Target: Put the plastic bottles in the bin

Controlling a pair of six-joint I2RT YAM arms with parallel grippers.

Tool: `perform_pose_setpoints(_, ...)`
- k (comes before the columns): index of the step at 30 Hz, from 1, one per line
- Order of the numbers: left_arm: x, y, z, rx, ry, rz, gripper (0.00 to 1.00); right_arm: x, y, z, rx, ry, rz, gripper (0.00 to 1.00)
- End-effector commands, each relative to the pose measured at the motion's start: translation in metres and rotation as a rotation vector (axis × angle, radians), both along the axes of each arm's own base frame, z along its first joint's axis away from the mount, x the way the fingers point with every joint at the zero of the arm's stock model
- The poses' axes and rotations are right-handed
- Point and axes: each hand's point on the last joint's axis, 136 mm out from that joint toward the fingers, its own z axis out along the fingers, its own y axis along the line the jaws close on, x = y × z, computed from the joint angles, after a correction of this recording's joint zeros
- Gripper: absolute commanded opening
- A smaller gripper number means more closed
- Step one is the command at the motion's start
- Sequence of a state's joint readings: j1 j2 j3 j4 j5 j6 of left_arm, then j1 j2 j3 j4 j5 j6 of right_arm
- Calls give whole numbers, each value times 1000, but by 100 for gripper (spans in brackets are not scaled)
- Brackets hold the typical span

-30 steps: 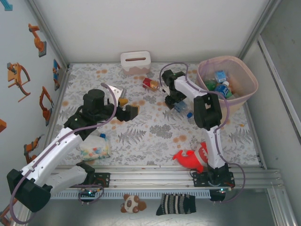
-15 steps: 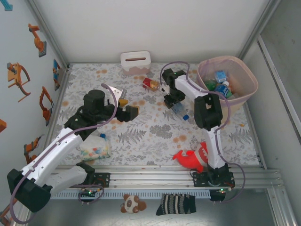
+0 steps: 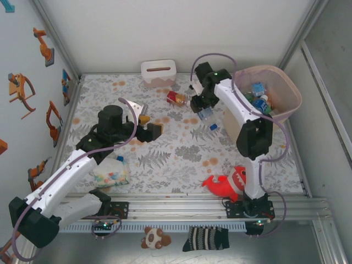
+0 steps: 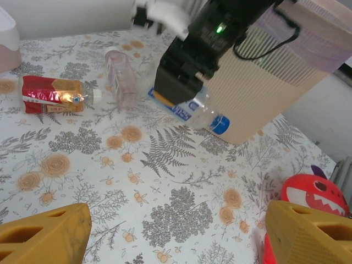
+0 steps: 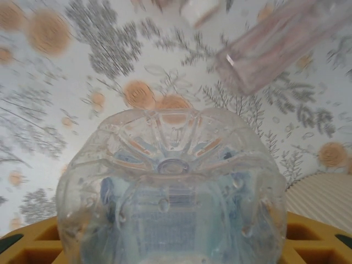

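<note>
While the right gripper (image 3: 201, 108) hangs over the far side of the flower-printed table cloth (image 3: 176, 157), its jaws are clenched on a clear plastic bottle with a blue cap (image 3: 207, 116). That bottle tilts cap-down, just beside the ribbed wall of the tall cream-beige plastic bin (image 3: 233, 119) and outside it. From the left wrist camera its cap seems clear of the cloth, though we cannot be sure. At the right wrist we see the bottle's moulded base (image 5: 173, 181) pressed between the yellow pads (image 5: 33, 242).

We see the left gripper (image 3: 149, 125) above the left-centre of the cloth, its jaws spread apart with nothing between them.

Inside the bin's pink liner lie several blue and green bottles. Two more bottles lie on the cloth: a red-labelled bottle (image 3: 176, 98) on its side near the small white box with a slot (image 3: 158, 71), and a pale pinkish clear bottle (image 4: 122, 77) beside it.

Near the arm bases rest a red plush shark (image 3: 225, 184) and a clear bag of pastel bits (image 3: 111, 173).
</note>
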State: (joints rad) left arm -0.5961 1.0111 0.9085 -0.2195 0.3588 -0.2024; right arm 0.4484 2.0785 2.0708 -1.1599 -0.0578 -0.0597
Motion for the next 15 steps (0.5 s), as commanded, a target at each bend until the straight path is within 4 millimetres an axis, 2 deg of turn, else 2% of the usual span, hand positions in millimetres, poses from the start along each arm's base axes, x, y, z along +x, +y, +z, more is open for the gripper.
perform_pose_setpoints(1,-2,-5,5,-29,-5,-16,82,-9,2,58,85,-83,-9,55)
perform_pose_setpoints(8,-2,-6,6,-39,-6,-20,82,-12,-10,139,127,-288,-29,55)
perform_pose_setpoints(15,-1,-8,6,-46,-4,-25,82,-19,-39,212,109,-510,-72,55)
